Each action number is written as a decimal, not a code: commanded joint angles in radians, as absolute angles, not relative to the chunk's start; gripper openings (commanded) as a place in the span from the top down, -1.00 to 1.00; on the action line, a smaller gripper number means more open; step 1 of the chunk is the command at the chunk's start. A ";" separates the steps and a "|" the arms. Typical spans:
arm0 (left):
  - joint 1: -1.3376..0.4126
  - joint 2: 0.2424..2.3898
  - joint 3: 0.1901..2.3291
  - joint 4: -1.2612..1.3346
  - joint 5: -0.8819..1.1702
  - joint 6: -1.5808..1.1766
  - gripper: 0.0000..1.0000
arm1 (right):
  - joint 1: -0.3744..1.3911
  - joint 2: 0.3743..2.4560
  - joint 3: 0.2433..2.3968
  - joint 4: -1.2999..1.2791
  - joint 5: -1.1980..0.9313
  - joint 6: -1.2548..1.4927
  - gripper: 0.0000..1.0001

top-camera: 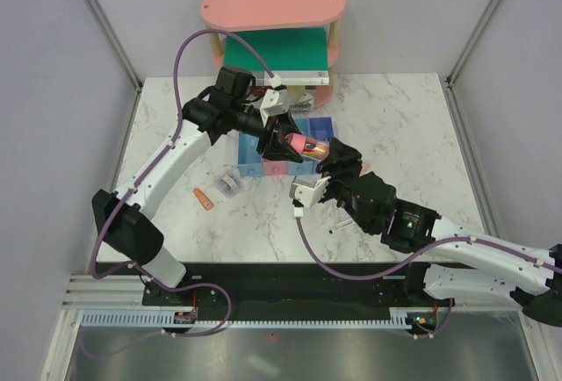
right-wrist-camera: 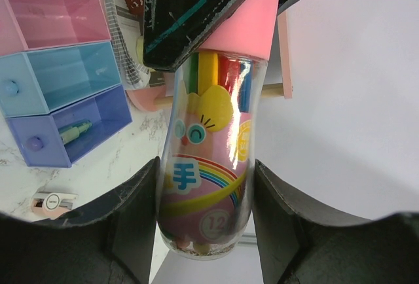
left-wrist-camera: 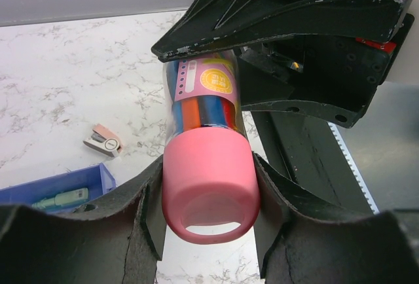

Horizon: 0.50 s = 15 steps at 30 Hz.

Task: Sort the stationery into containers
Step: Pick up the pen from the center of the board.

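One clear pen bottle (right-wrist-camera: 204,127) hangs over the row of four bins (right-wrist-camera: 59,81), the left gripper (left-wrist-camera: 206,169) clamped on its pink cap (left-wrist-camera: 209,192), the right gripper (right-wrist-camera: 206,166) grasping its body.

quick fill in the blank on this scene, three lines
1. The left fingers clasp the bottle's ___ cap.
2. The right fingers flank the bottle, whose body is ___.
3. The purple-blue bin holds one pale ___ pen.

Missing words: pink; clear; green
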<state>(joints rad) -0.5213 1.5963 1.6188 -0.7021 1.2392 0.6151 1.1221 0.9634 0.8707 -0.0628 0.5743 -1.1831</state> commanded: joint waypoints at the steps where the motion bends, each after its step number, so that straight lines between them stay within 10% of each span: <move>1: -0.543 1.575 1.663 -0.673 1.264 0.589 0.96 | 1.126 0.945 0.850 -0.018 0.577 -1.200 0.15; 4: -0.543 1.568 1.654 -0.672 1.238 0.588 0.96 | 1.126 0.931 0.847 -0.023 0.578 -1.192 -0.50; 9: -0.543 1.551 1.617 -0.670 1.171 0.595 0.96 | 1.123 0.923 0.877 -0.070 0.574 -1.147 -0.96; 15: -0.532 1.514 1.585 -0.672 1.086 0.589 0.96 | 1.117 0.931 0.945 -0.135 0.580 -1.103 -0.96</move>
<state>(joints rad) -0.5381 1.5829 1.5993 -0.7013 1.1282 0.6132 1.1217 0.9424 0.8623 -0.1085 0.5732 -1.1496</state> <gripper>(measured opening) 0.539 0.979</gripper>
